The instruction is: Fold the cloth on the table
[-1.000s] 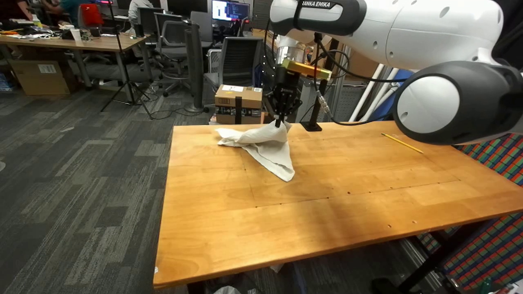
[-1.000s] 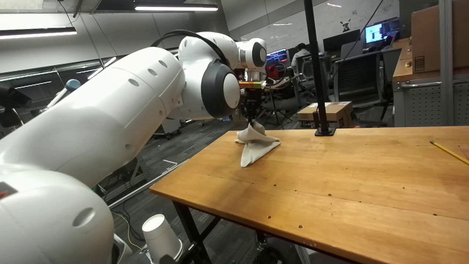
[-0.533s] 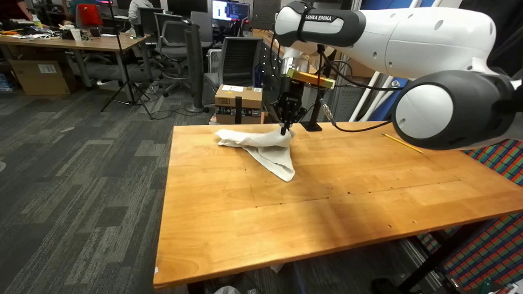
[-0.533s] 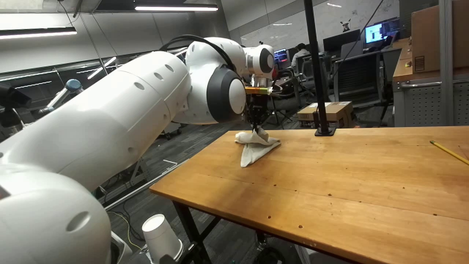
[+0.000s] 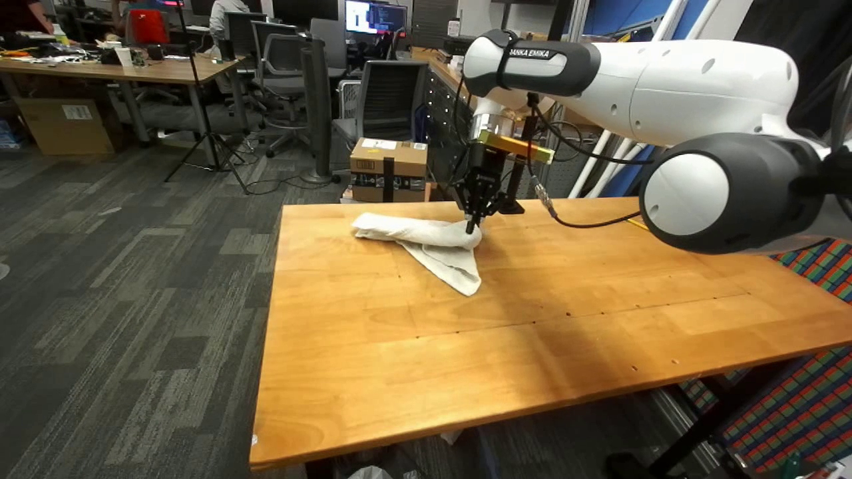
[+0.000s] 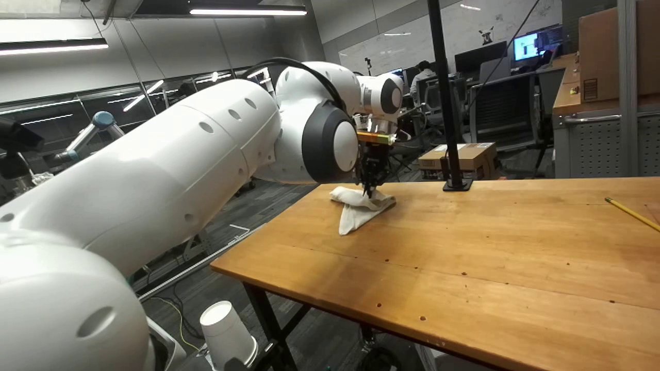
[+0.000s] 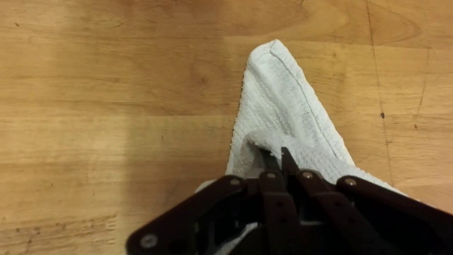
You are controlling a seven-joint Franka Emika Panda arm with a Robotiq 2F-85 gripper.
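In the wrist view, the gripper is pinching a fold of white cloth between its close-set fingers. In both exterior views, the cloth is lying near an edge of the tabletop, one pointed corner extending outward from a rolled fold; a yellow pencil is resting well apart from it.

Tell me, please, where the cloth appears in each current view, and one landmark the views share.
In an exterior view: the cloth lies mid-picture, near the far edge of the table.
In an exterior view: the cloth lies just right of centre, near the table's far-left corner.
In the wrist view: the cloth sits mostly right of centre, partly hidden by the gripper.
Shared landmark: the gripper, touching the cloth in all three.
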